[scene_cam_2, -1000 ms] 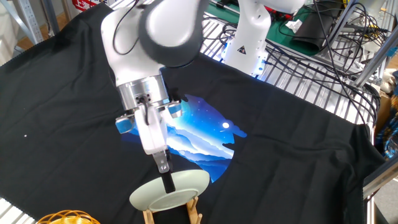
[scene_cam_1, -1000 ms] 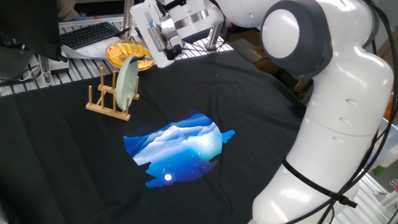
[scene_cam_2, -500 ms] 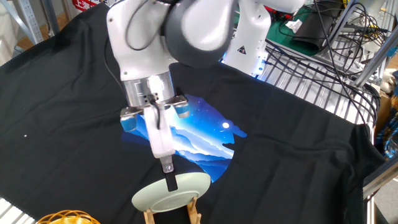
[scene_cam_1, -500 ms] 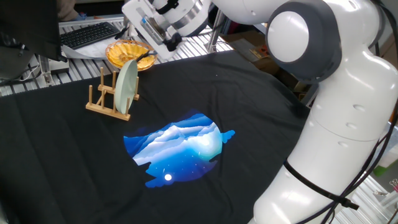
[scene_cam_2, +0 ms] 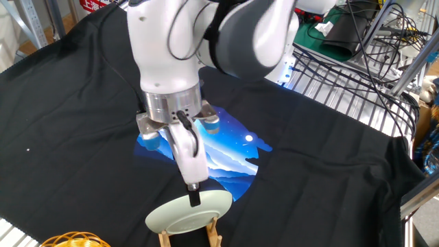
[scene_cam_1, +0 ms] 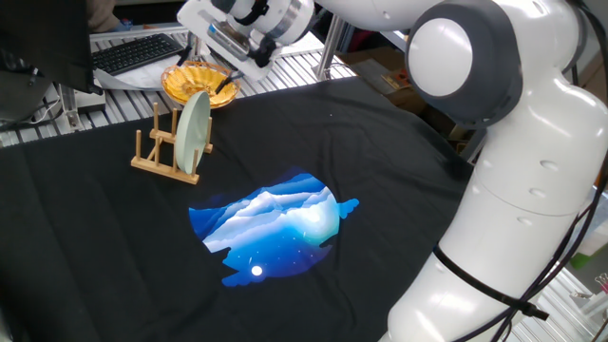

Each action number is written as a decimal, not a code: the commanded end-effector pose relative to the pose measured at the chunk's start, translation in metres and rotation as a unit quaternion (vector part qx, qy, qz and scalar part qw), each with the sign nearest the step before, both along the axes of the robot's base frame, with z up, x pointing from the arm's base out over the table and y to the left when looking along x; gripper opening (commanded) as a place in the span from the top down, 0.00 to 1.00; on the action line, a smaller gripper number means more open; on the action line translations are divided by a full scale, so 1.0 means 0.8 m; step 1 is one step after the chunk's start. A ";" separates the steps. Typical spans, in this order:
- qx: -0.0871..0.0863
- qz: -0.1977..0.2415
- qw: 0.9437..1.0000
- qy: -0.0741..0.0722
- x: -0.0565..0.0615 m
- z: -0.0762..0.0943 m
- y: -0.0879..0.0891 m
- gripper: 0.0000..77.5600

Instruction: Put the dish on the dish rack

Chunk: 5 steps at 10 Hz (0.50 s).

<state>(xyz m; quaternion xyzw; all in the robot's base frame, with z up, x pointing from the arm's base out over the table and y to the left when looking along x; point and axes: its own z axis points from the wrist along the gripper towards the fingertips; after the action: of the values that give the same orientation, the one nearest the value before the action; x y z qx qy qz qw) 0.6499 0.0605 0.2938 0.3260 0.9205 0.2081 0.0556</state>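
Observation:
The pale mint-green dish (scene_cam_1: 194, 131) stands on edge between the pegs of the light-wood dish rack (scene_cam_1: 163, 163) at the table's back left. In the other fixed view the dish (scene_cam_2: 184, 213) shows from above, with the rack (scene_cam_2: 214, 232) at the bottom edge. My gripper (scene_cam_1: 224, 85) hangs just above and behind the dish's top rim. In the other fixed view the gripper (scene_cam_2: 194, 197) has one dark fingertip over the dish's far rim. The jaws are wide open and hold nothing.
An orange-yellow fluted dish (scene_cam_1: 190, 78) sits right behind the rack. A black cloth with a blue print (scene_cam_1: 271, 223) covers the table. A keyboard (scene_cam_1: 133, 52) lies at the back left, and wire shelving and cables (scene_cam_2: 357, 55) stand at the table's far side.
My hand has shifted only a little and turned about the wrist. The dish stays upright in the rack, almost unmoved.

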 end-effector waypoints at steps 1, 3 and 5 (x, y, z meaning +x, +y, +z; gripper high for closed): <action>-0.106 0.088 0.989 0.055 -0.021 0.018 0.002 0.00; -0.141 0.148 0.977 0.062 -0.043 0.024 0.003 0.00; -0.142 0.170 0.973 0.062 -0.062 0.022 0.003 0.00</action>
<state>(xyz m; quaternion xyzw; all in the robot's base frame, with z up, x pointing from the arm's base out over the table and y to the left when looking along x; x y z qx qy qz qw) 0.6320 0.0616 0.3024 0.2513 0.9598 0.1227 0.0231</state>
